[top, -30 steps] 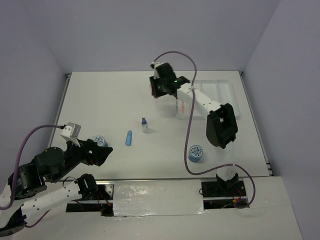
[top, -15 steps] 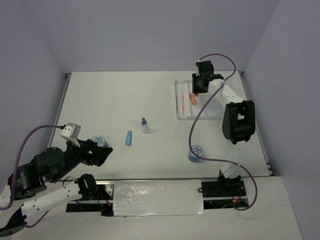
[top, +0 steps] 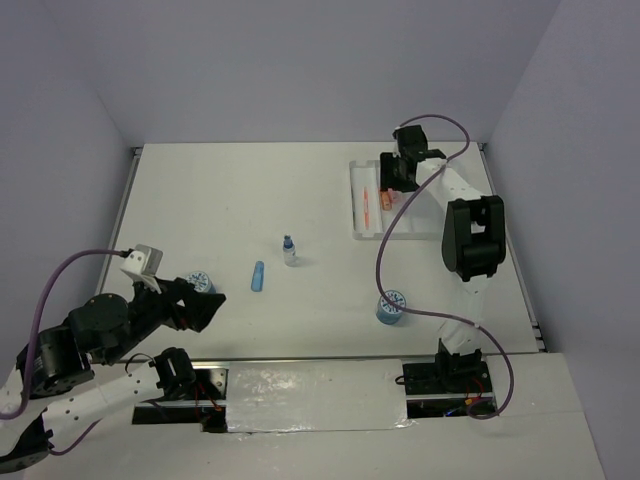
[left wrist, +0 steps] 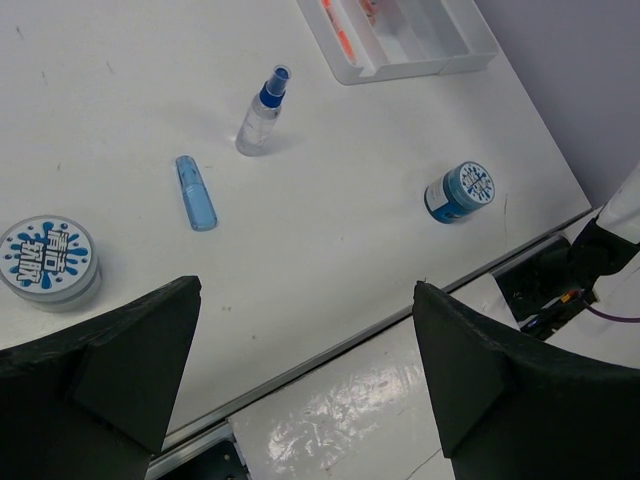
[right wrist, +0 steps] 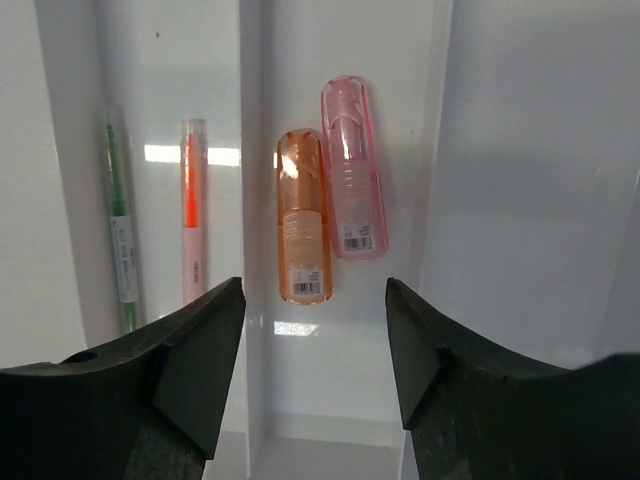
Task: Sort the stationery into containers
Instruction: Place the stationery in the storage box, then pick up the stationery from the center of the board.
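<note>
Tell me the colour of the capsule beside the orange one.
The capsule is translucent pink; right wrist view shows it best.

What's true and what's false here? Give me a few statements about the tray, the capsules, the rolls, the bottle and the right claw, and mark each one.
1. The orange capsule and pink capsule lie side by side in one compartment of the tray. True.
2. The blue capsule is in the tray. False: it lies on the table, near the bottle.
3. The right claw grips a pen. False: it is open and empty, over the tray.
4. Both rolls sit on the table, outside the tray. True.
5. The bottle lies on its side. False: it stands upright.
</note>
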`<control>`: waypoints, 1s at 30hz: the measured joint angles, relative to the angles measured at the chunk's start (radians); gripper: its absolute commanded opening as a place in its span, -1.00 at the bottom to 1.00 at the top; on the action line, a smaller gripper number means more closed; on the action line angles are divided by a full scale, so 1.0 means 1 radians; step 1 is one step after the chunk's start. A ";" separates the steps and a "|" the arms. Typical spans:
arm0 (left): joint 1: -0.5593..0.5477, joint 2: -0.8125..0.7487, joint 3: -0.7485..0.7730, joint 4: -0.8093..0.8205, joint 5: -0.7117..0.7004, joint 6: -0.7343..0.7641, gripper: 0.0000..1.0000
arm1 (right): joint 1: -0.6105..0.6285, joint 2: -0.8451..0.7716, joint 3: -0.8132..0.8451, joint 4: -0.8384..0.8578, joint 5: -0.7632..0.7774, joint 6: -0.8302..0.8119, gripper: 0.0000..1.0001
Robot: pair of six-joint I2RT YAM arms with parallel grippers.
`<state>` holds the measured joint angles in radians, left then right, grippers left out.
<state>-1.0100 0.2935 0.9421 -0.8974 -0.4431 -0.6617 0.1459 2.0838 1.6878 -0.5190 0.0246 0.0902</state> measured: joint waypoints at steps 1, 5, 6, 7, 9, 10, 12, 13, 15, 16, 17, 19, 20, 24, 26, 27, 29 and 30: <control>0.000 0.005 0.000 0.000 -0.006 -0.002 0.99 | 0.005 -0.011 -0.003 -0.002 0.008 0.006 0.40; 0.007 0.085 0.001 -0.019 -0.055 -0.038 0.99 | 0.089 -0.169 -0.116 0.008 0.101 0.057 0.54; 0.010 0.119 0.005 -0.031 -0.069 -0.053 0.99 | 0.133 -0.241 -0.166 0.012 0.126 0.076 0.54; 0.013 0.162 0.011 -0.043 -0.084 -0.074 0.99 | 0.185 -0.319 -0.206 0.012 0.156 0.093 0.54; 0.017 0.255 0.015 -0.042 -0.100 -0.103 0.99 | 0.295 -0.469 -0.269 0.029 0.197 0.133 0.55; 0.018 0.302 0.013 -0.026 -0.101 -0.109 0.99 | 0.367 -0.553 -0.295 0.042 0.214 0.152 0.54; 0.018 0.388 0.001 0.010 -0.102 -0.127 0.99 | 0.461 -0.672 -0.324 0.064 0.230 0.178 0.55; 0.020 0.423 -0.008 0.037 -0.108 -0.134 0.98 | 0.501 -0.726 -0.336 0.069 0.241 0.189 0.54; 0.034 0.516 -0.029 0.070 -0.114 -0.141 0.96 | 0.556 -0.807 -0.360 0.073 0.266 0.210 0.55; 0.056 0.565 -0.040 0.096 -0.107 -0.143 0.94 | 0.584 -0.840 -0.378 0.074 0.282 0.218 0.55; 0.083 0.610 -0.050 0.124 -0.100 -0.143 0.91 | 0.604 -0.864 -0.396 0.069 0.294 0.225 0.55; 0.181 0.688 -0.090 0.199 -0.052 -0.123 0.85 | 0.638 -0.897 -0.434 0.053 0.312 0.237 0.55; 0.231 0.716 -0.110 0.227 -0.029 -0.114 0.85 | 0.655 -0.908 -0.455 0.049 0.316 0.243 0.55; 0.414 0.842 -0.161 0.330 0.076 -0.059 0.79 | 0.704 -0.939 -0.539 0.015 0.320 0.265 0.55; 0.445 0.923 -0.158 0.373 0.109 -0.040 0.74 | 0.715 -0.961 -0.575 0.001 0.319 0.274 0.55; 0.453 0.977 -0.152 0.398 0.131 -0.027 0.71 | 0.719 -0.972 -0.586 0.000 0.317 0.278 0.55; 0.458 1.072 -0.146 0.441 0.158 -0.018 0.70 | 0.724 -0.989 -0.601 0.000 0.312 0.284 0.55; 0.459 1.111 -0.145 0.459 0.170 -0.015 0.70 | 0.727 -0.995 -0.605 -0.001 0.310 0.286 0.55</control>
<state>-0.5510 1.4044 0.7967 -0.4385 -0.2733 -0.6769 0.8730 1.0889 1.0832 -0.5198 0.3347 0.3767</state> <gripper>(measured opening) 0.852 0.775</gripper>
